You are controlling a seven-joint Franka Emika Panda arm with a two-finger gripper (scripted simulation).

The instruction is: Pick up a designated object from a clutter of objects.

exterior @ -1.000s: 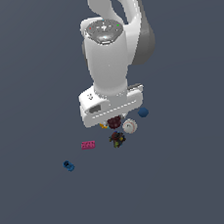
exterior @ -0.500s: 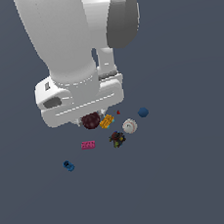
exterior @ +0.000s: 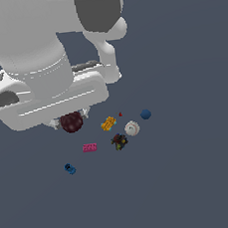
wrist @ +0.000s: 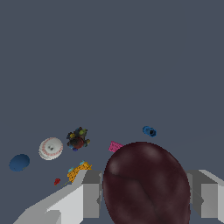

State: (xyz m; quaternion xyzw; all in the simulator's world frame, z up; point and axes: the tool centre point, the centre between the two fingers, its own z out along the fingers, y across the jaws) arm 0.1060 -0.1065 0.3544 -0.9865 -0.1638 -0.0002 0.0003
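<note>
A white Franka arm fills the upper left of the exterior view, its pincer (exterior: pixel 71 120) pinching the maroon ball (exterior: pixel 71 122), which hangs just under the hand, left of centre and apart from the grey surface (exterior: pixel 193 177). In the wrist view the maroon ball (wrist: pixel 147 183) looms large in the foreground, wedged between the two grey fingers (wrist: pixel 89 199), its skin dark and mottled. The rest of the clutter lies on the surface near the middle of the exterior view: an orange-yellow piece (exterior: pixel 108 123), a white ball (exterior: pixel 132 128) just beside it, a blue ball (exterior: pixel 145 114) toward the exterior view's right, a dark multicoloured lump (exterior: pixel 119 141) below them, a pink block (exterior: pixel 90 148) to its left, and a blue piece (exterior: pixel 69 168) well apart at lower left. A tiny red speck (exterior: pixel 120 114) sits above the orange-yellow piece. No brand, label or legible writing shows on anything.
</note>
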